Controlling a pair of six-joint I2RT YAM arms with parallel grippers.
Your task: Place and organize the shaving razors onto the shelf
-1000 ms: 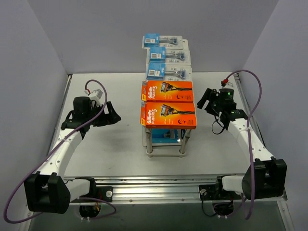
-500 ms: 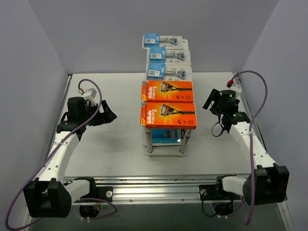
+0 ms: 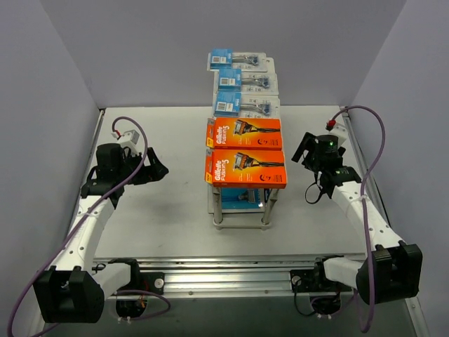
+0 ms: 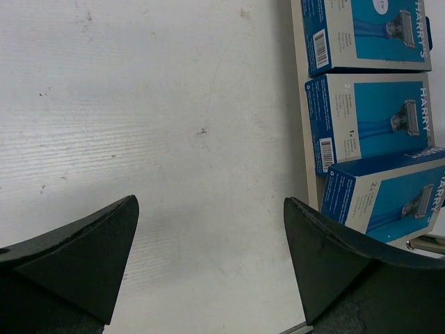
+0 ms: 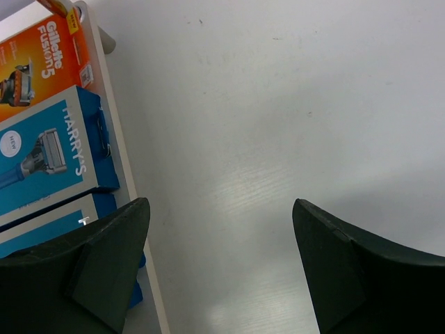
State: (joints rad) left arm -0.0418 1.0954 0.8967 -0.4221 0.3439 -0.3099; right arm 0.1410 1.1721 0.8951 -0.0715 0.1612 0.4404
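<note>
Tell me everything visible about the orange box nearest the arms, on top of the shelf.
The near orange box is a flat rectangular pack, cardboard by its look, printed with white Gillette Fusion5 lettering on the left and a razor picture across the middle. It lies face up with its long side across the shelf, at the near end of the top tier, and it reaches out past the legs below on both sides. Its far edge meets or nearly meets a second orange box. Nothing lies on it.

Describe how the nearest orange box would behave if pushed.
The nearest orange box looks flat and stiff, so it would probably slide, not roll. It lies at the shelf's near end; a nearward push might drop it.
</note>
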